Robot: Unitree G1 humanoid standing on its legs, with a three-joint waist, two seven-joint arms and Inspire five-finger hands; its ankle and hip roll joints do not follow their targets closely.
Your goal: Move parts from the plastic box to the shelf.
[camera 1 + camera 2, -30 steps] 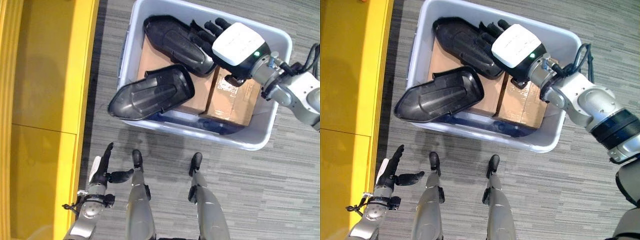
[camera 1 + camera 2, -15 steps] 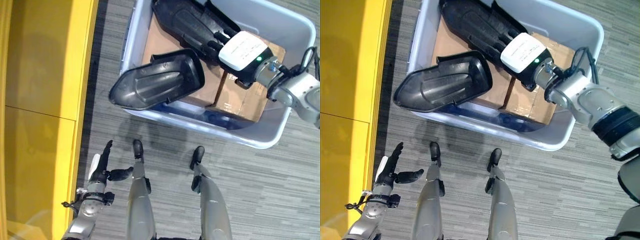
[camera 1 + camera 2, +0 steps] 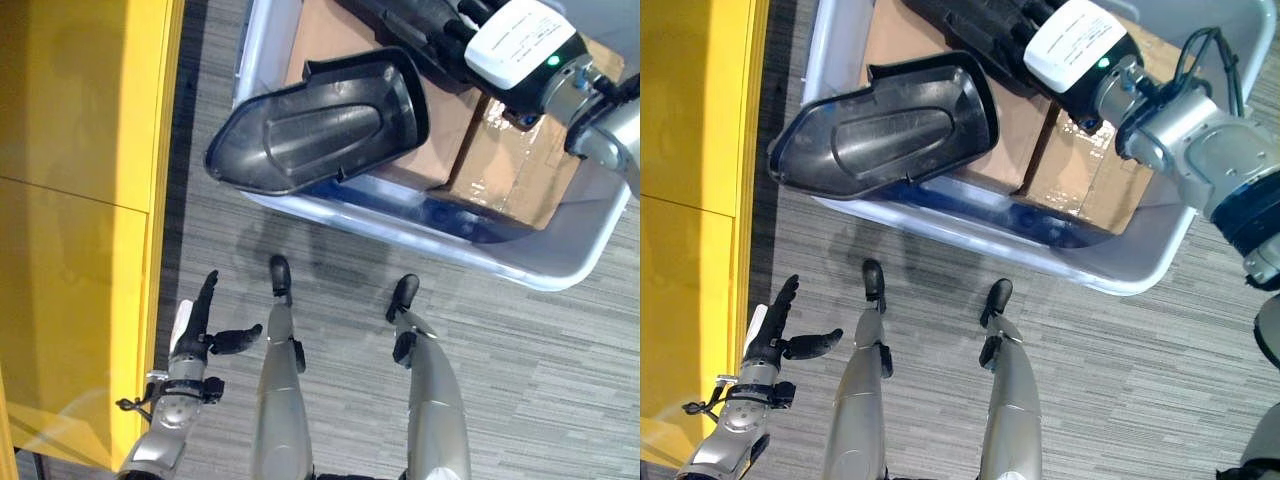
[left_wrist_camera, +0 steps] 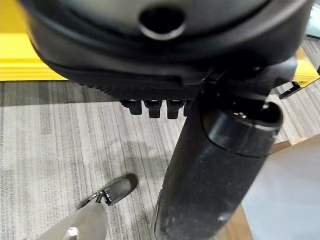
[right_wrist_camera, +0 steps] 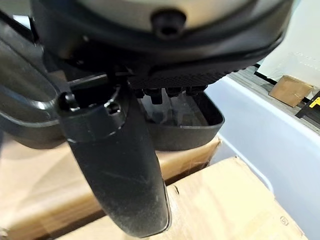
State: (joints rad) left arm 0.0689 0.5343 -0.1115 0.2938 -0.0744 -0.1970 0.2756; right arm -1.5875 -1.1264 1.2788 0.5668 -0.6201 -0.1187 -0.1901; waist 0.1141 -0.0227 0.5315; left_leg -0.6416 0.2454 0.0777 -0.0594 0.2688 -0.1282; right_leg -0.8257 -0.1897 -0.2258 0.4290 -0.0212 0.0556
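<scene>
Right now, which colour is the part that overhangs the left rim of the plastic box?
Black. The overhanging part shows best in the right eye view.

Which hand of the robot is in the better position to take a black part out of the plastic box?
The right hand: it is over the plastic box, at the far black part. The left hand hangs open over the floor, beside the yellow shelf.

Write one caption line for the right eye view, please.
Right hand reaches onto a black part in the plastic box; left hand open beside the yellow shelf.
</scene>
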